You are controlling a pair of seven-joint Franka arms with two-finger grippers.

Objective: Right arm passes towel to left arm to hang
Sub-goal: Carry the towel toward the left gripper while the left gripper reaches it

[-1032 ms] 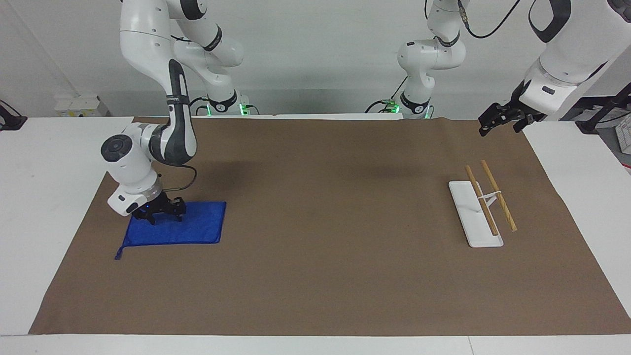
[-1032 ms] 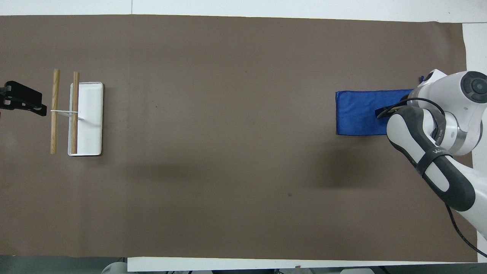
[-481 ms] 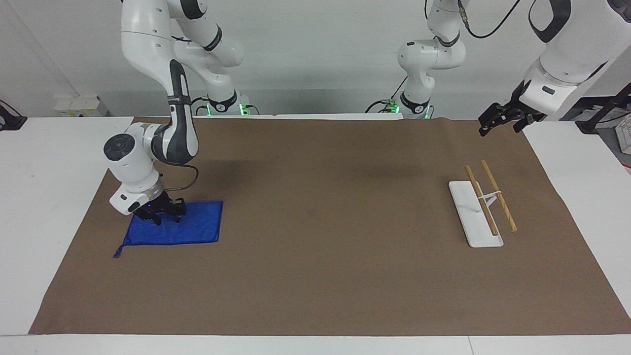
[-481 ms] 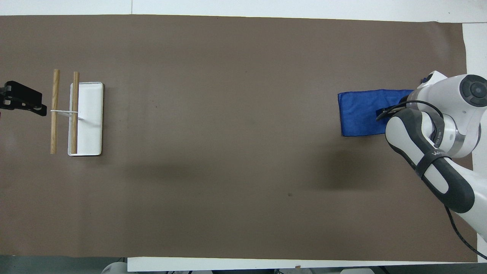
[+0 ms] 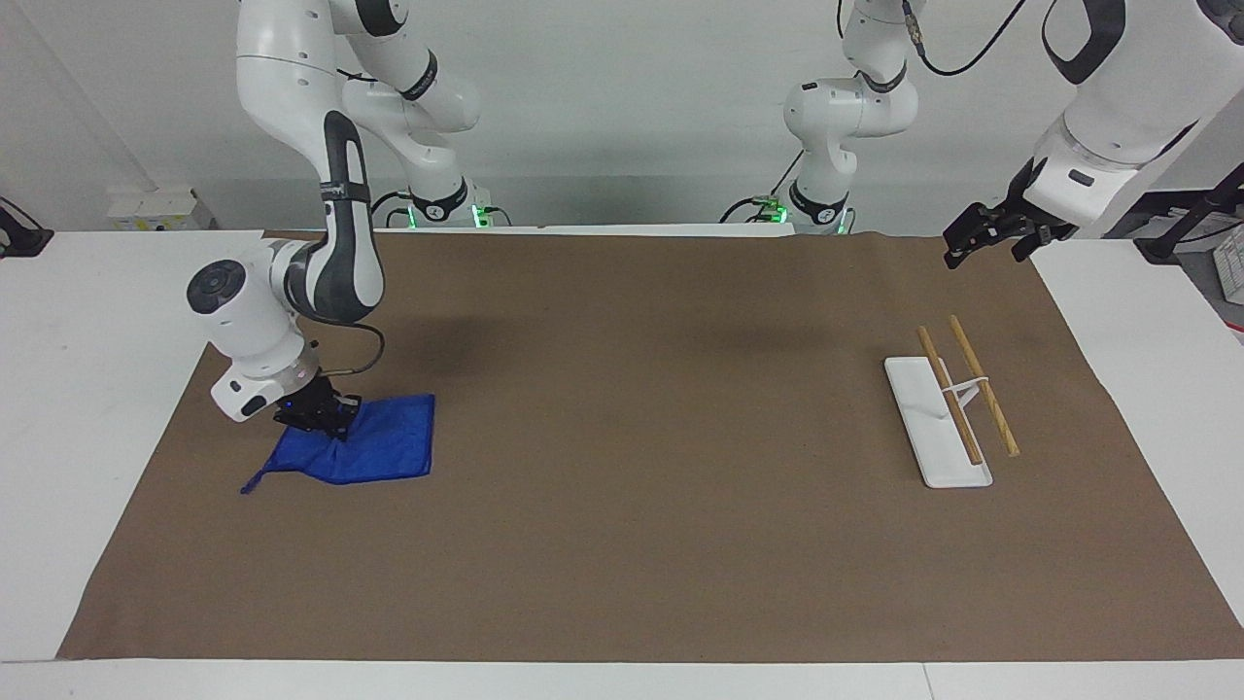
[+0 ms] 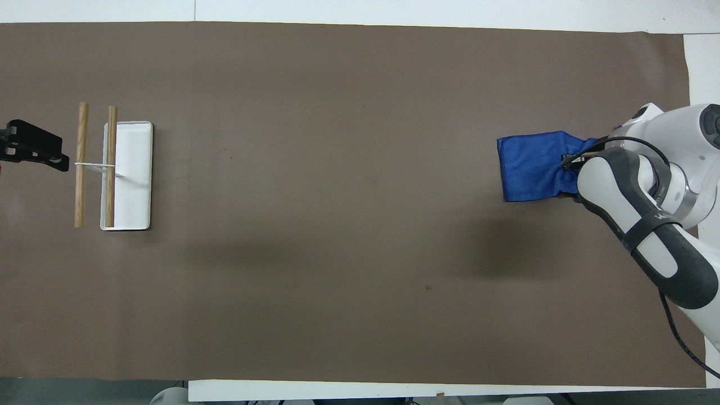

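The blue towel [image 5: 374, 447] lies on the brown mat at the right arm's end of the table; it also shows in the overhead view [image 6: 531, 166]. My right gripper [image 5: 324, 416] is shut on the towel's middle and has bunched that part a little; the rest still rests on the mat. In the overhead view the right arm covers that gripper [image 6: 569, 162]. My left gripper [image 5: 975, 238] waits in the air over the mat at the left arm's end, empty; it shows at the overhead view's edge [image 6: 42, 152].
A white rack [image 5: 935, 420] with two wooden bars [image 5: 984, 386] stands on the mat at the left arm's end; it also shows from overhead [image 6: 132, 174]. The brown mat [image 5: 641, 467] covers most of the white table.
The right gripper has closed on the towel's middle, pulling the cloth into a bunch. The towel's corners have drawn in. The left arm has not moved.
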